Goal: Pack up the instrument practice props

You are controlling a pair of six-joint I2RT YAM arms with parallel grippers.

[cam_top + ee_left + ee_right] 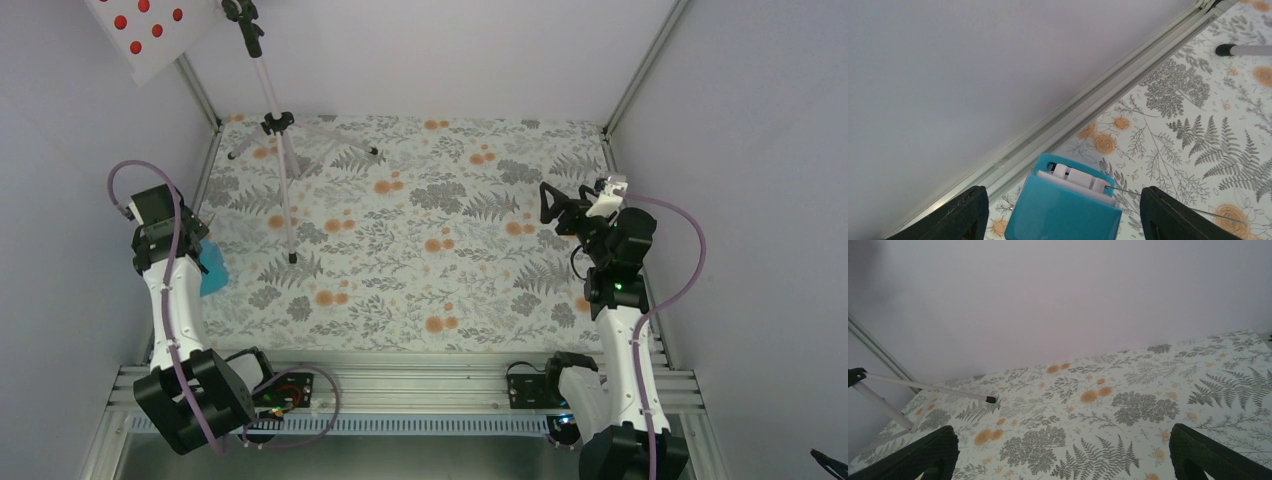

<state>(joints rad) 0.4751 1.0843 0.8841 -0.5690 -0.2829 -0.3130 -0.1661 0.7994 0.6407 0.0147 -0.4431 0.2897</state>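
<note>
Metronome (1063, 210) between my left fingers (960, 217), not yet pinched.
I see the left gripper (1064, 200) spread, with a gap on either side of the turquoise body. It sits at the left edge of the floral table (450, 250), close to the wall rail. My right gripper (1064, 455) is spread wide over the right side with nothing in it. At the far left corner the music stand (277, 123) is upright, legs splayed on the table, and its pale desk (150, 35) is tilted with red dots showing.

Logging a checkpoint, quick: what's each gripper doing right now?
Left gripper: open, straddling the turquoise metronome, not touching it.
Right gripper: open, empty.
</note>
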